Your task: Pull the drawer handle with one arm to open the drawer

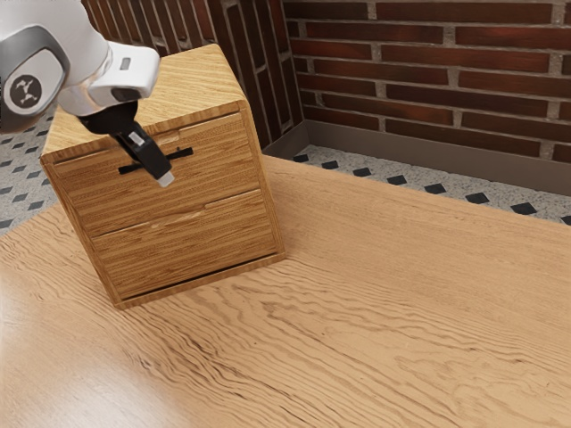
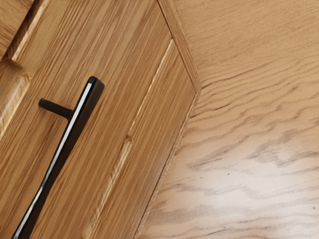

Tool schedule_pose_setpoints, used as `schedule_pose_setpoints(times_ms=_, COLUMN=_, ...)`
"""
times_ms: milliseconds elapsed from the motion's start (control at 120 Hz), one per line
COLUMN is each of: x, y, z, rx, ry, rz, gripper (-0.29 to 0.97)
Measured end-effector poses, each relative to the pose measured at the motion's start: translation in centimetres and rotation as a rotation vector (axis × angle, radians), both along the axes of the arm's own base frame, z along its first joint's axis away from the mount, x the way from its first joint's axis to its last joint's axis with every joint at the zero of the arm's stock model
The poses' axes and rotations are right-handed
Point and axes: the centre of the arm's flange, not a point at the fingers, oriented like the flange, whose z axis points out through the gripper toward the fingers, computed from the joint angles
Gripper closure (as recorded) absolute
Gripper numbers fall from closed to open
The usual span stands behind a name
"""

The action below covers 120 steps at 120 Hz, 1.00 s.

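A wooden cabinet (image 1: 178, 80) with two drawers stands at the back of the table, toward the exterior view's left. The top drawer (image 1: 214, 165) carries a thin black bar handle (image 1: 183, 154) and its front sits flush with the cabinet. My gripper (image 1: 163, 178) hangs slanted just in front of the handle's middle, covering part of it. Whether it touches the bar I cannot tell. In the wrist view the handle (image 2: 65, 144) runs diagonally across the top drawer front (image 2: 114, 74), close under my hand, with one of its mounting posts in sight.
The lower drawer (image 1: 187, 241) has no handle that I can see. The wooden table (image 1: 384, 303) stretches wide toward the exterior view's right and front. A brick wall (image 1: 428, 62) and tiled floor (image 1: 446, 183) lie behind it.
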Motion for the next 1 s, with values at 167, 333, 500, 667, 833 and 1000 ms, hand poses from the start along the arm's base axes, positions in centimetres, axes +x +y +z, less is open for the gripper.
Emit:
schedule_pose_setpoints(times_ms=167, x=-0.3, y=2.5, z=-0.2, rx=0.007, ry=0.004, rz=0.014, gripper=0.00)
schedule_pose_setpoints(times_ms=333, x=0.9, y=2.7, z=-1.7, rx=0.023, ry=0.022, rz=-0.010, gripper=0.00)
schedule_pose_setpoints(times_ms=500, x=1.3, y=2.4, z=-2.2, rx=0.029, ry=0.029, rz=-0.032, gripper=0.00)
schedule_pose_setpoints(times_ms=667, x=1.4, y=2.4, z=-1.9, rx=0.048, ry=0.022, rz=-0.062, gripper=0.00)
schedule_pose_setpoints(times_ms=833, x=2.9, y=1.8, z=-3.6, rx=0.066, ry=0.047, rz=-0.095, gripper=-0.01)
schedule_pose_setpoints(times_ms=1000, x=3.5, y=1.3, z=-4.4, rx=0.073, ry=0.056, rz=-0.124, gripper=0.00)
